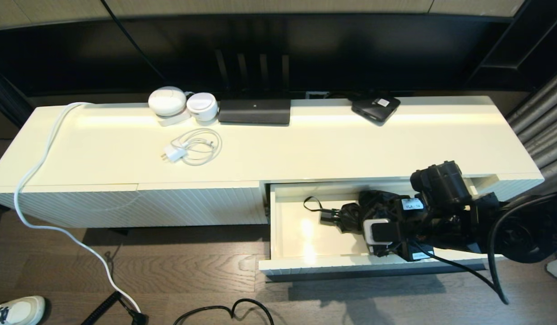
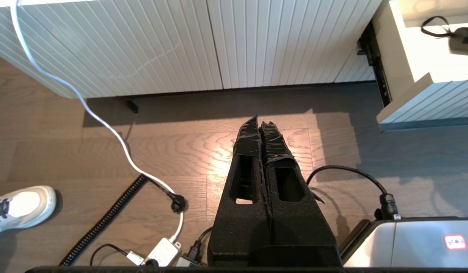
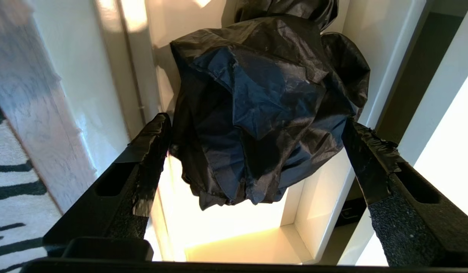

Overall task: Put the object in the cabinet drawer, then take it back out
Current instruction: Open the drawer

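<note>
Where drawer (image 1: 301, 234) gapes, umbrella (image 1: 350, 216) inside

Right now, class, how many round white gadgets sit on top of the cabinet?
2. One round white gadget sits at the back edge of the cabinet top, left of the middle; the second is beside it, next to a flat dark box. None seems hidden.

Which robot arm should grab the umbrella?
The right. Its right gripper is open around the umbrella inside the drawer. The left gripper is shut, down over the floor.
</note>
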You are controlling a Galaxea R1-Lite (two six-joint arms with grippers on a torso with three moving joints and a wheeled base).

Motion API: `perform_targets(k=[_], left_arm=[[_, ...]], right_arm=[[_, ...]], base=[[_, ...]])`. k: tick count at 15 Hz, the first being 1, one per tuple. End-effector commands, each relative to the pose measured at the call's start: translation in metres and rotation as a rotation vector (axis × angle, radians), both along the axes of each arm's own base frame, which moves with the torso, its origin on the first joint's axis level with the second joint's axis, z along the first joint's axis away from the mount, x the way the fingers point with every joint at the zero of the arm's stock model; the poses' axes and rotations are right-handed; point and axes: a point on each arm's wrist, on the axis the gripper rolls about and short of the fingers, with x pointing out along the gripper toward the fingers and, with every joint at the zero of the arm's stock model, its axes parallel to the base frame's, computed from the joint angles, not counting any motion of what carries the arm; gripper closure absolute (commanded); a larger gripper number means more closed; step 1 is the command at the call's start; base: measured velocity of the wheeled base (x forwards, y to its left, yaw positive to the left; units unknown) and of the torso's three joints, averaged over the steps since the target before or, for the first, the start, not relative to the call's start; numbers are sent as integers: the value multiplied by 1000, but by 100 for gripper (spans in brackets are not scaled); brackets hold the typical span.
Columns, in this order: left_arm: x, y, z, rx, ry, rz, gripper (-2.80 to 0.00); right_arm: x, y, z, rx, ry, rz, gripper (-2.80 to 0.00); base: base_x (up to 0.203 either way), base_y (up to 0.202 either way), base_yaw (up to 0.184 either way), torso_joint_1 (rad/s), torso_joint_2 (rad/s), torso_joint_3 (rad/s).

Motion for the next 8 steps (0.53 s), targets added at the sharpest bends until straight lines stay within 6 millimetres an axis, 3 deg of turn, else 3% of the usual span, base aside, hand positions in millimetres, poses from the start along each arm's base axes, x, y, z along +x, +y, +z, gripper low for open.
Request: perform_targets(k=[1,8], left_arm=[[0,0,0,0,-1,0,0],[0,0,0,0,0,0,0]], right_arm=[[5,2,-9,-14,25,6,-280],[13,3,-17,-41,97,5,-280]], base=[[0,0,0,0,0,0],[0,0,0,0,0,0]])
